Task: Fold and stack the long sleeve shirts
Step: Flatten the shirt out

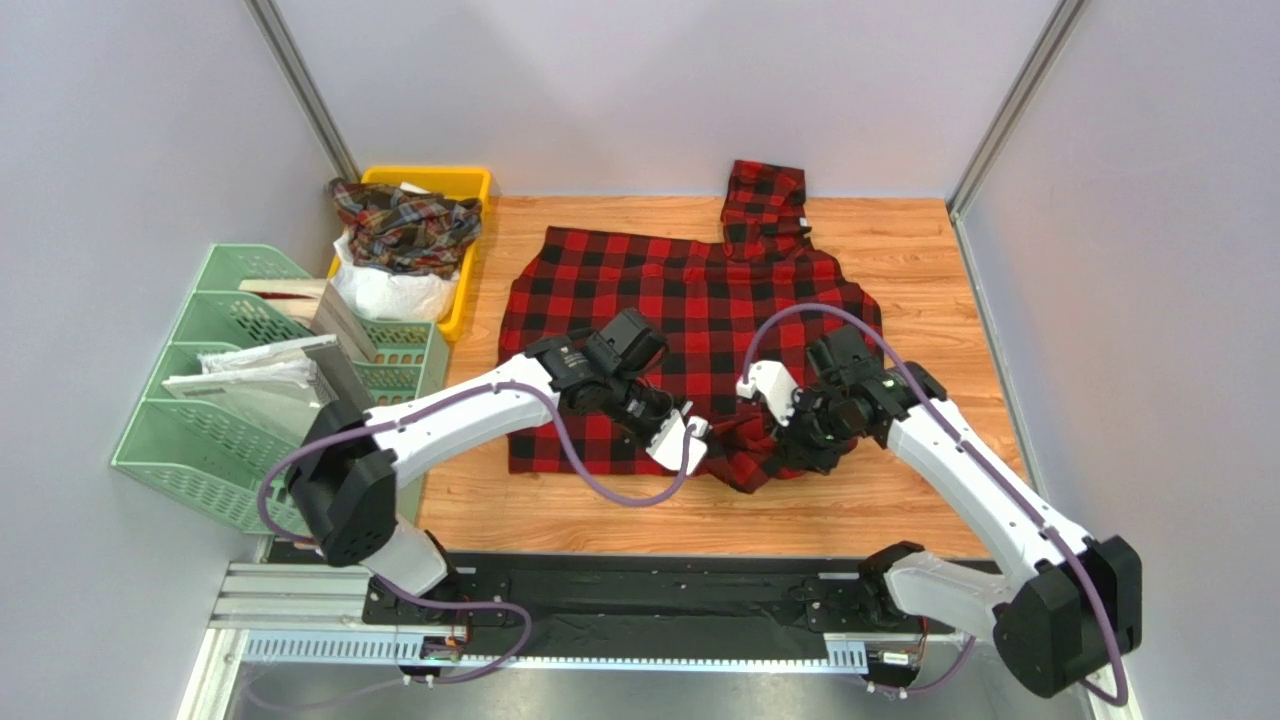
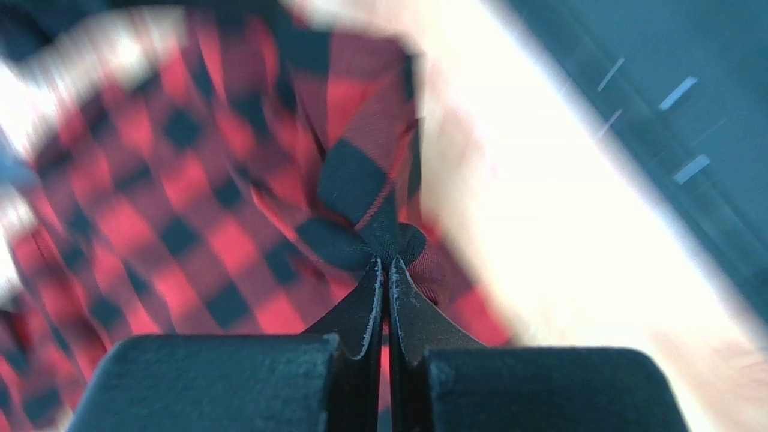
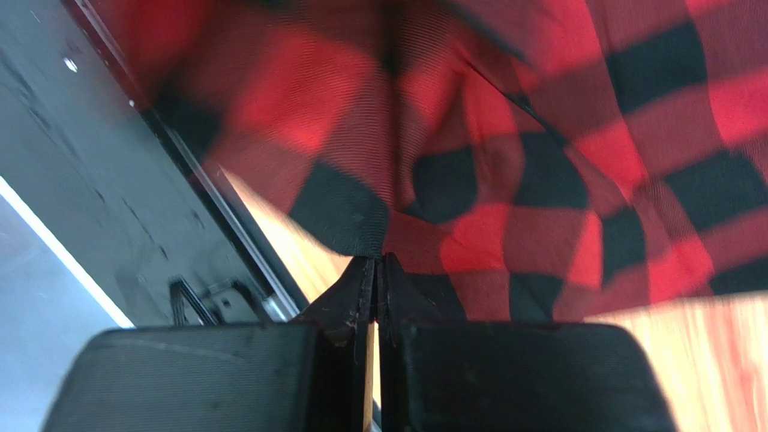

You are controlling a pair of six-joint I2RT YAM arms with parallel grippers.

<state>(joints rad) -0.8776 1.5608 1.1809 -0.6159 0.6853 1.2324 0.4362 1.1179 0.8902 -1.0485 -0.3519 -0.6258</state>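
A red-and-black buffalo check long sleeve shirt [image 1: 676,315] lies spread on the wooden table, one sleeve reaching to the back wall. My left gripper [image 1: 703,438] is shut on the shirt's near sleeve; in the left wrist view the cloth [image 2: 379,225] bunches at the closed tips [image 2: 386,263]. My right gripper [image 1: 784,435] is shut on the same near sleeve just to the right; the right wrist view shows cloth [image 3: 469,180] pinched at its tips [image 3: 376,259]. The two grippers are close together. A second plaid shirt [image 1: 403,218], darker, lies crumpled in the yellow bin.
A yellow bin [image 1: 469,183] stands at the back left with white cloth [image 1: 383,293] under the plaid shirt. A green rack [image 1: 226,375] with papers stands at the left. Bare wood [image 1: 902,510] lies by the near edge. A black rail [image 1: 631,600] runs by the arm bases.
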